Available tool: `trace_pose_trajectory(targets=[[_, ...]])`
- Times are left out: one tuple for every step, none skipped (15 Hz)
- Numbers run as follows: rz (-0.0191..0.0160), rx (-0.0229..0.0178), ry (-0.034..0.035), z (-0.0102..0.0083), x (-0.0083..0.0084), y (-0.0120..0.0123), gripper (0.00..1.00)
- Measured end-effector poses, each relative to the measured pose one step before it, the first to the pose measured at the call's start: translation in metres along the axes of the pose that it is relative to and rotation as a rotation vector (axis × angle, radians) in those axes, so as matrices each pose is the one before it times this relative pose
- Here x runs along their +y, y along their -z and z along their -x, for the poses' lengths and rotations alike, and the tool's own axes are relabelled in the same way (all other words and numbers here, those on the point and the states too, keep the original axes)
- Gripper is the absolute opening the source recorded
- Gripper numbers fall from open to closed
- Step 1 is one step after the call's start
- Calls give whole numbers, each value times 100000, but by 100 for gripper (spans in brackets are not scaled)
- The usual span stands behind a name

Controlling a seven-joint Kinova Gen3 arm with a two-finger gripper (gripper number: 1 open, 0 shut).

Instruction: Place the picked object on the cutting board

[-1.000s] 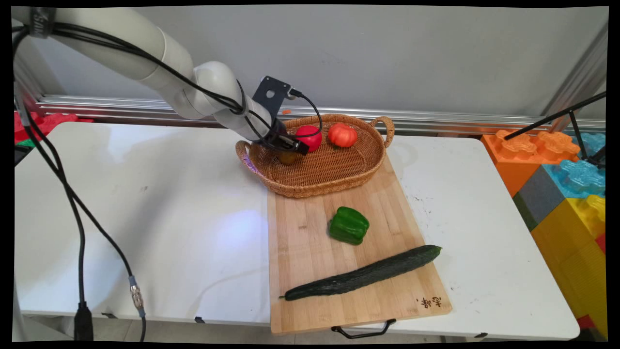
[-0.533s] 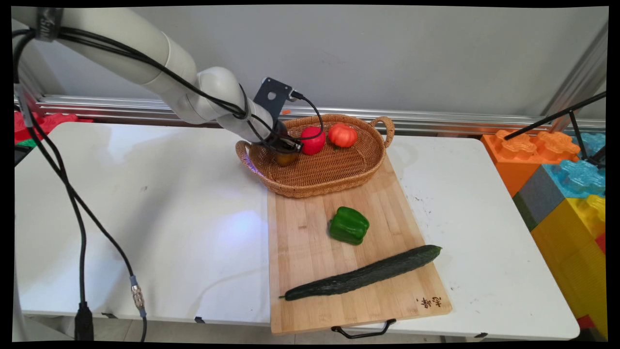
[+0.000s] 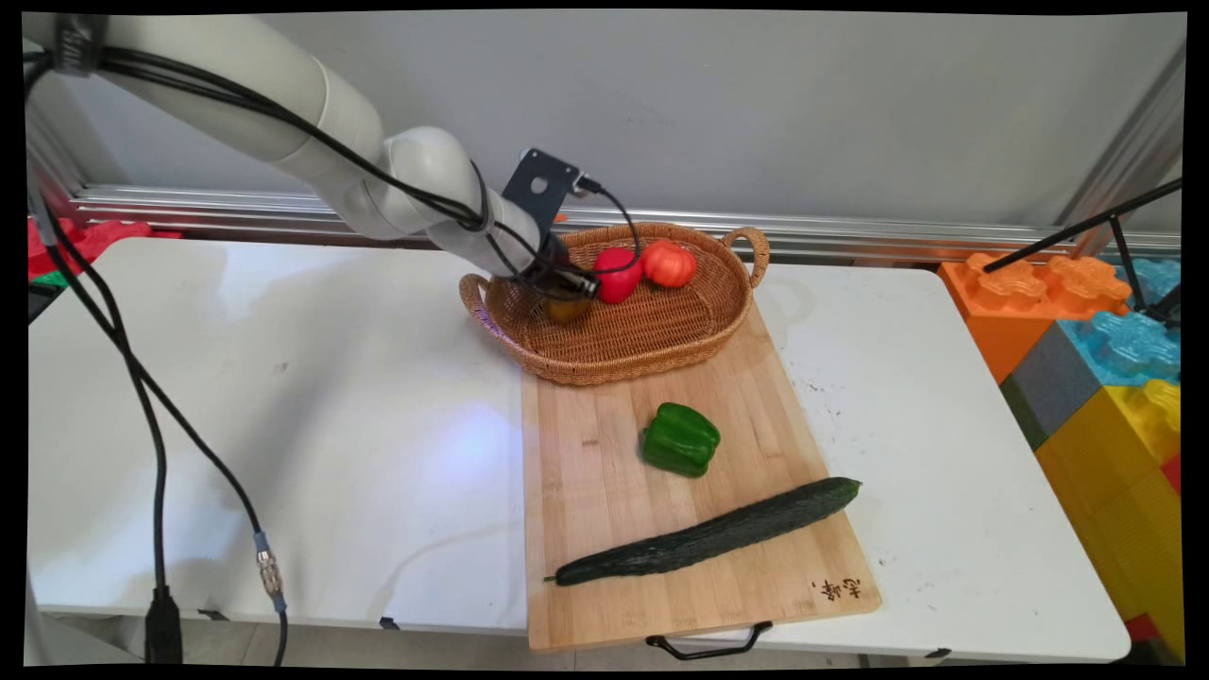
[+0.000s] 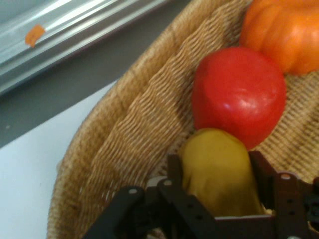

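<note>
My gripper [image 3: 570, 287] reaches down into the left end of a woven wicker basket [image 3: 652, 351] and is shut on a yellow pepper [image 3: 567, 310]. In the hand view the yellow pepper [image 4: 217, 172] sits between the two black fingers [image 4: 174, 164], which press on both its sides just inside the basket's wall [image 4: 134, 124]. A red pepper [image 3: 617, 275] lies right against it, and in the hand view the red pepper [image 4: 238, 94] touches the yellow one's far end. An orange, ribbed tomato [image 3: 669, 263] lies beyond it.
The basket stands on the far end of a wooden cutting board [image 3: 595, 510]. A green pepper [image 3: 680, 439] and a long cucumber [image 3: 708, 535] lie on the board nearer me. Big coloured blocks [image 3: 1105, 359] stand at the table's right. Black cables [image 3: 151, 416] hang at the left.
The gripper has shifted slightly to the right inside the basket with the yellow pepper. The red pepper has been nudged a little right, toward the orange tomato.
</note>
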Motion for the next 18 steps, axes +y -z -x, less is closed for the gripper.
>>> trace_pose_trajectory(targets=[[534,1296,-1060,-535,240,451,0],[539,1663,-1696,-757,304,626,0],[744,1740,-2236,-863,371,720,0],[772,1394,-2100,-745,333,647,0],[1218,1467,-2862,-871,449,840,0],[1440,1011,-2584,-728,433,751,0],[1218,509,-1677,-438,332,512,0],[2236,354,-2317,-588,563,785,0],[3182,-219,-2429,-521,730,906,0],[4358,-1139,-2148,-341,868,947,0],[4010,-1670,-1752,-102,796,715,0],[4987,-2184,-2178,-46,967,829,0],[4540,-1549,-1897,-3,774,643,0],[5092,-1746,-2534,46,841,645,0],[4858,-1810,-2649,118,735,547,0],[2658,-1161,-1627,130,365,252,0],[3839,-1737,-2418,221,486,345,0],[2415,-1160,-1720,195,268,186,0]])
